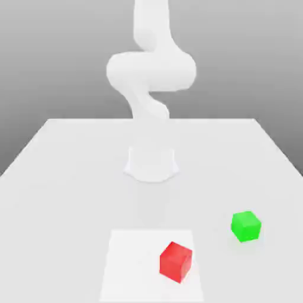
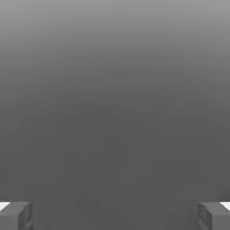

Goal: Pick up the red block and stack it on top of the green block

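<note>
- Sitting on a pale square patch at the near edge of the white bench (image 1: 65, 171), the small matte bright-red cube (image 1: 176, 261) rests alone.
- The small matte bright-green cube (image 1: 245, 226) lies near it, farther back toward the exterior view's right, apart.
- The pincer (image 2: 115, 215) is released, fingertips (image 2: 15, 215) spread wide, grasping nothing.

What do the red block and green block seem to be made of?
Red block: looks like solid matte plastic or painted wood; flat uniform colour, no gloss or grain. Green block: the same plain matte look, with crisp edges and soft shading. As simulator renders, neither shows its true material.
</note>
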